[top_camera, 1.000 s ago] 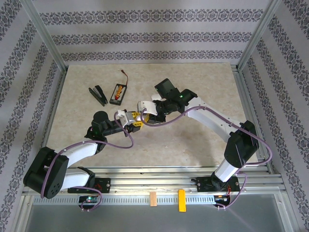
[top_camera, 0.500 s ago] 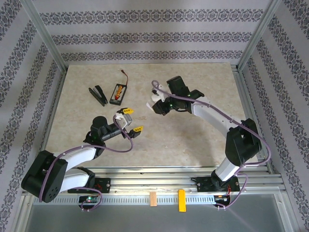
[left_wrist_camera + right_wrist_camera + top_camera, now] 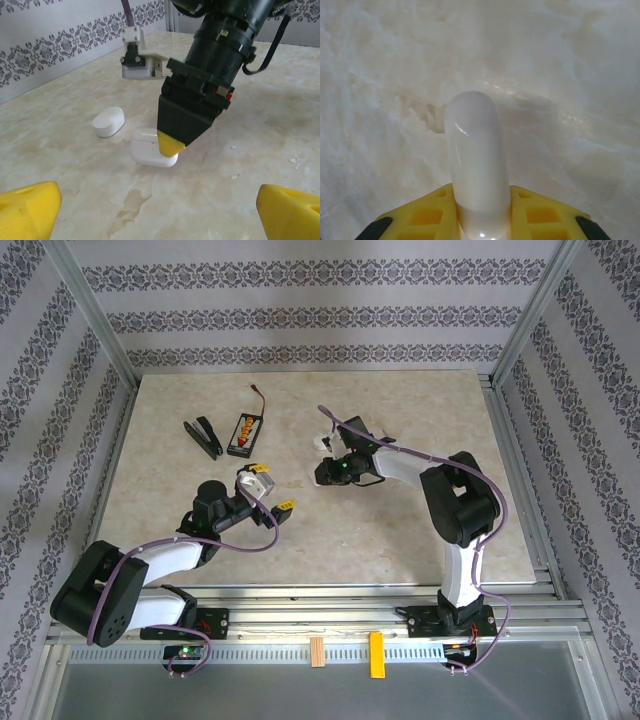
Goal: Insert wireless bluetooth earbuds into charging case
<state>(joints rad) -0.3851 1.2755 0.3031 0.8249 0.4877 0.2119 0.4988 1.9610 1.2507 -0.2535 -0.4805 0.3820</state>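
**Marbled beige surface: right end effector pinching a white charging case**

Patterned wallpaper surrounds a pale marbled surface (image 3: 420, 530). The right end effector (image 3: 170, 143) points down, its yellow fingers (image 3: 427, 216) pressed against the two sides of a smooth, pebble-shaped charging case (image 3: 150, 154). The case seems to rest on the surface. A second white case (image 3: 108, 121) lies just beside it. The left end effector (image 3: 273, 487) hovers near, fingers spread wide and holding nothing. No earbud can be made out with certainty.

The likely risks:
- The pinch sits at one end of a rounded, glossy shell, so the case could twist or squirt free.
- Sideways motion could knock the neighbouring case.
- The two arms are close enough to collide.
- The case looks closed, so no earbud could be seated yet.
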